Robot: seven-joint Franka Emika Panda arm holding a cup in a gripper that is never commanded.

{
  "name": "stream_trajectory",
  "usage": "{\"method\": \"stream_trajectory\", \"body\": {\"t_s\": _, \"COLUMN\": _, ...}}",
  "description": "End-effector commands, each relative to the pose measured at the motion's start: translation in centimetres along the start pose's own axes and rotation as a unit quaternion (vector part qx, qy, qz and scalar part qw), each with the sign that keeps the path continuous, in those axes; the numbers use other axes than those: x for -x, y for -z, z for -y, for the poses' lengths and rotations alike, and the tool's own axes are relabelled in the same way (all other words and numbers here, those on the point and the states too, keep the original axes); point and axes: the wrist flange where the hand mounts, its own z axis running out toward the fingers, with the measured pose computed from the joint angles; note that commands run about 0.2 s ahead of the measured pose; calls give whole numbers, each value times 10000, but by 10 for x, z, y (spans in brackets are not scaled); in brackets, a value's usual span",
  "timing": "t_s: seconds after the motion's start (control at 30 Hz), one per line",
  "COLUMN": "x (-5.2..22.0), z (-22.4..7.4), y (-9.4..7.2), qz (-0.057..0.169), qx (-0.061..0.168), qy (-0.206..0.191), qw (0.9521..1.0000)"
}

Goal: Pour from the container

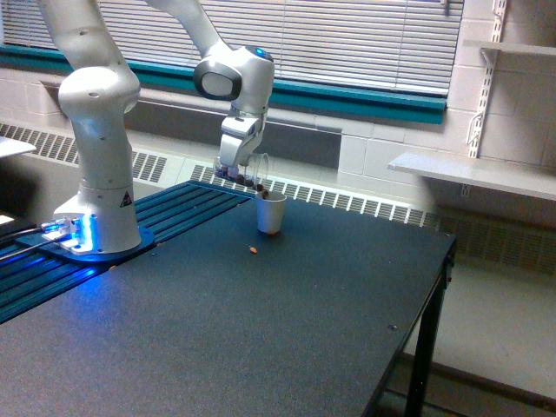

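Container: my hand [241, 170] holds one small clear plastic cup [254, 168], tipped well over on its side, its open mouth facing the exterior view's right and hanging just above the white cup.
Container's contents: dark brown bits lie along its lower wall and crowd at the lip; how many I cannot tell.
Hand: pinched on the clear plastic cup from the exterior view's left; the fingers are dark and small here, so I cannot make out their exact contact.
White cup: one opaque white cup [270, 213] stands upright on the worktop [287, 330], toward the far side, directly below the tipped mouth. Its inside is hidden from this angle, so I cannot tell what is in it.
Loose bits: one small brownish-orange crumb [253, 250] lies on the worktop, nearer than the white cup and slightly to the exterior view's left of it, apart from its base; another lies against the base.
My arm: one white arm; its base [94, 234] stands at the exterior view's left on a blue-lit plate, with blue slats beside it.
Count: two cups, one clear and one white; two stray crumbs; one arm.
Worktop: dark and matte; the white cup and the crumbs rest on it.
Behind: window blinds [347, 39] above a teal sill, and a grey wall shelf [473, 174] at the exterior view's right.
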Motion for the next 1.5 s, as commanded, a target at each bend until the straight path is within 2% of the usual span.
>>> {"method": "stream_trajectory", "body": {"t_s": 0.03, "x": 3, "z": -2, "y": -5, "qz": 42, "qx": 34, "qy": 94, "qw": 9999}}
{"method": "stream_trajectory", "body": {"t_s": 0.37, "x": 3, "z": -1, "y": -4, "qz": 170, "qx": -46, "qy": 57, "qw": 9998}}
{"method": "stream_trajectory", "body": {"t_s": 0.8, "x": -1, "z": 0, "y": -2, "qz": 378, "qx": 17, "qy": 139, "qw": 9992}}
{"method": "stream_trajectory", "body": {"t_s": 1.5, "x": -8, "z": 10, "y": 2, "qz": 738, "qx": -61, "qy": 156, "qw": 9971}}
